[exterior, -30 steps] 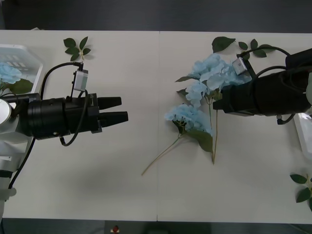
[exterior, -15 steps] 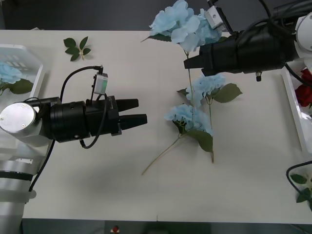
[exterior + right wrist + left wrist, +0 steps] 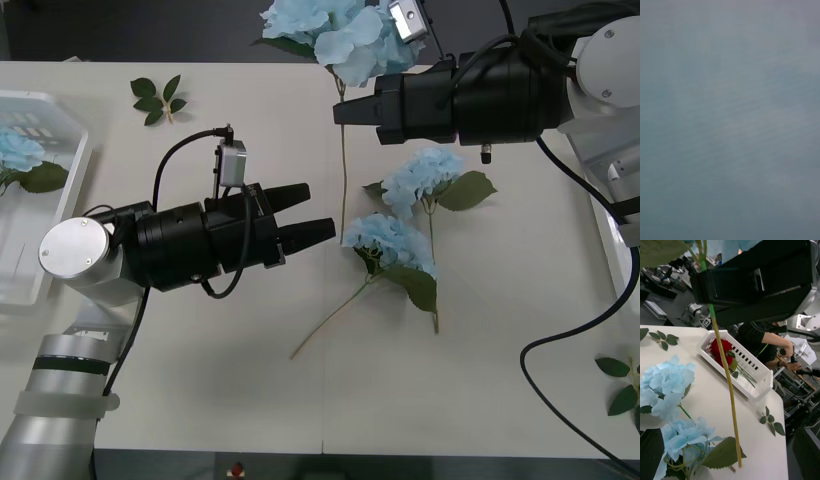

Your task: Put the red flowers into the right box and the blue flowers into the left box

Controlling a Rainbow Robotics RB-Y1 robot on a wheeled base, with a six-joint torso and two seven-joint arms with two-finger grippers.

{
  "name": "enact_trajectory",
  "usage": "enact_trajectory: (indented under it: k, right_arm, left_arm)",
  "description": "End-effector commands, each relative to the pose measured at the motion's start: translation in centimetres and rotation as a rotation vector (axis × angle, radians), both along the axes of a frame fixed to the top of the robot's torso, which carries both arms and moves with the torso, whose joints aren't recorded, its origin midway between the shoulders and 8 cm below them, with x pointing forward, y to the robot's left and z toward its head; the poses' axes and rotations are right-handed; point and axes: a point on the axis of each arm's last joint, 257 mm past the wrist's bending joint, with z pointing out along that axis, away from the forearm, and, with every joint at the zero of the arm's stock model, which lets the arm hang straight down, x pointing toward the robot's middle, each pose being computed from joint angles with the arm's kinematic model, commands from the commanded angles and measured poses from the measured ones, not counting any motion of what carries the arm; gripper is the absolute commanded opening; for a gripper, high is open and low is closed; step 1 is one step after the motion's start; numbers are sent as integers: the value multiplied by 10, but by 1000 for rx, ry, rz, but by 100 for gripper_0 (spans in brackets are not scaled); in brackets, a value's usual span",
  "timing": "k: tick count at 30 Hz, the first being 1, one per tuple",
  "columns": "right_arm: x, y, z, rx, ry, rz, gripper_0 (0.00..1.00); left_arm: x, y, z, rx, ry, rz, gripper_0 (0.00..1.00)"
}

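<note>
Upper centre of the front view: the right gripper (image 3: 340, 110) is pinched tight on the stem of a blue flower (image 3: 335, 30), holding it in the air with the bloom at the top edge and the long stem reaching nearly level over the table (image 3: 200, 400). In the left wrist view that same stem (image 3: 724, 371) runs down from the dark clamped fingers, its tip ending well above the tabletop.

Centre left, the left gripper (image 3: 318, 212) points toward that held stem, its two black fingers spread apart with nothing between them, close beside the stem but not touching.

Two more blue flowers (image 3: 400, 215) lie on the table right of centre, heads close together, stems trailing toward the lower middle. Another blue head (image 3: 15, 150) sits in the left box (image 3: 60, 130) at the far left edge.

The left wrist view catches the red flowers (image 3: 721, 350) lying in the right box (image 3: 752, 384), a white tray with slotted sides. Loose leaf sprigs (image 3: 157, 98) dot the upper left.

No readable writing or labels anywhere.
</note>
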Motion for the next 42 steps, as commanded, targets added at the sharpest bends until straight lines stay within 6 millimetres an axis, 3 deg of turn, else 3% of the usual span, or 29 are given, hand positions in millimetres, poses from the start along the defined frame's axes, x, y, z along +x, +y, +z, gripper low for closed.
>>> enact_trajectory:
  k: [1, 5, 12, 17, 19, 21, 22, 33, 37, 41, 42]
  right_arm:
    - [-5, 10, 18, 19, -59, 32, 0]
    - [-7, 14, 21, 35, -56, 42, 0]
    - [-9, 16, 25, 59, -50, 47, 0]
    - [-8, 16, 28, 72, -49, 44, 0]
    - [-9, 17, 29, 74, -51, 45, 0]
    - [-8, 16, 29, 75, -51, 44, 0]
    - [-9, 17, 29, 74, -51, 46, 0]
    - [-9, 17, 28, 76, -52, 48, 0]
    - [-8, 13, 28, 67, -58, 44, 64]
    - [-8, 10, 26, 51, -75, 50, 87]
    - [-9, 10, 26, 50, -77, 53, 88]
  left_arm:
    - [10, -12, 26, -7, -101, 21, 100]
    - [11, -19, 27, -16, -104, 30, 97]
    - [15, -35, 30, -24, -118, 50, 81]
    - [17, -45, 34, -38, -123, 64, 43]
    - [19, -48, 36, -39, -128, 71, 34]
    - [20, -51, 38, -40, -133, 76, 8]
    - [21, -52, 37, -30, -138, 77, 0]
    - [28, -47, 39, -26, -132, 96, 0]
    - [31, -40, 35, -14, -122, 105, 0]
    - [35, -26, 28, 8, -109, 121, 0]
    - [37, -21, 25, 17, -107, 126, 0]
